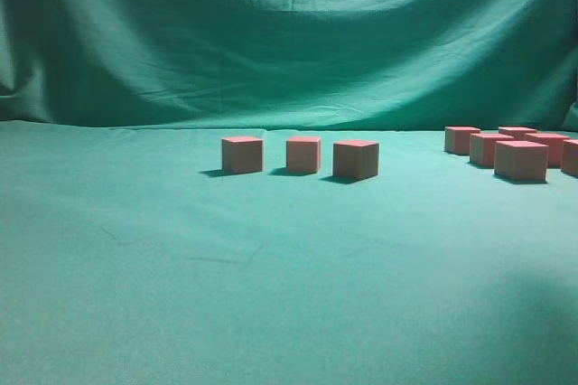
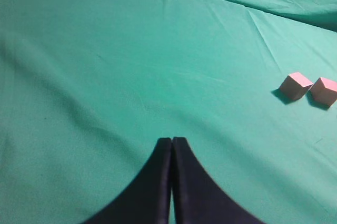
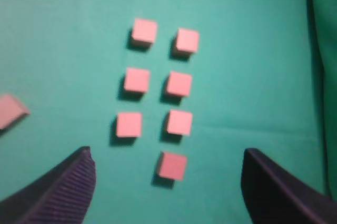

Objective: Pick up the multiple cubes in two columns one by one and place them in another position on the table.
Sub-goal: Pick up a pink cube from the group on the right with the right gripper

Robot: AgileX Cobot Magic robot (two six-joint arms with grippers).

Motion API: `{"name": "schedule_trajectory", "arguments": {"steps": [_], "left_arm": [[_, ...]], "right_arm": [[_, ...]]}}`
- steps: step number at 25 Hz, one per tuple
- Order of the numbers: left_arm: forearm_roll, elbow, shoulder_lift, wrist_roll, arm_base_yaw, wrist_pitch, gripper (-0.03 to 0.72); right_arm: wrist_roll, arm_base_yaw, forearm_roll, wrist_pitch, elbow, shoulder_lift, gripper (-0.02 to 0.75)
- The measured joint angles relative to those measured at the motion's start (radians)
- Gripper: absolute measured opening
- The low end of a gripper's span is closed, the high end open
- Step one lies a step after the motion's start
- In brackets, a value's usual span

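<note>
Three red-pink cubes stand in a row mid-table in the exterior view: left (image 1: 242, 154), middle (image 1: 303, 154), right (image 1: 356, 159). Several more cubes (image 1: 520, 160) cluster at the far right. In the right wrist view those cubes lie in two columns, and the nearest cube (image 3: 172, 166) of the right column sits alone at the bottom. My right gripper (image 3: 167, 155) is open and empty, hovering above that nearest cube. My left gripper (image 2: 171, 141) is shut and empty over bare table (image 2: 105, 77). Two cubes (image 2: 295, 85) (image 2: 324, 91) lie far to its right. Neither gripper shows in the exterior view.
A single cube (image 3: 10, 111) lies at the left edge of the right wrist view. The wrinkled green backdrop curtain (image 1: 289, 32) hangs behind the table. The curtain's fold (image 3: 324, 77) runs along the right side of the two columns.
</note>
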Motion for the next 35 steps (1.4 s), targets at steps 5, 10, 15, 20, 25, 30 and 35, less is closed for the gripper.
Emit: {"name": "schedule_trajectory", "arguments": {"steps": [5, 10, 15, 20, 25, 30, 35], "left_arm": [[0.0, 0.0, 0.0, 0.0, 0.0, 0.0, 0.0], [0.0, 0.0, 0.0, 0.0, 0.0, 0.0, 0.0], [0.0, 0.0, 0.0, 0.0, 0.0, 0.0, 0.0], [0.0, 0.0, 0.0, 0.0, 0.0, 0.0, 0.0], [0.0, 0.0, 0.0, 0.0, 0.0, 0.0, 0.0], [0.0, 0.0, 0.0, 0.0, 0.0, 0.0, 0.0], [0.0, 0.0, 0.0, 0.0, 0.0, 0.0, 0.0]], "right_arm": [[0.008, -0.152, 0.116, -0.116, 0.26, -0.02, 0.568], [0.016, -0.213, 0.171, -0.314, 0.466, 0.012, 0.568], [0.041, -0.235, 0.175, -0.445, 0.536, 0.103, 0.568], [0.045, -0.235, 0.182, -0.566, 0.536, 0.191, 0.568], [0.045, -0.235, 0.179, -0.613, 0.536, 0.232, 0.568], [0.045, -0.235, 0.177, -0.625, 0.536, 0.25, 0.379], [0.047, -0.235, 0.177, -0.621, 0.534, 0.25, 0.26]]}}
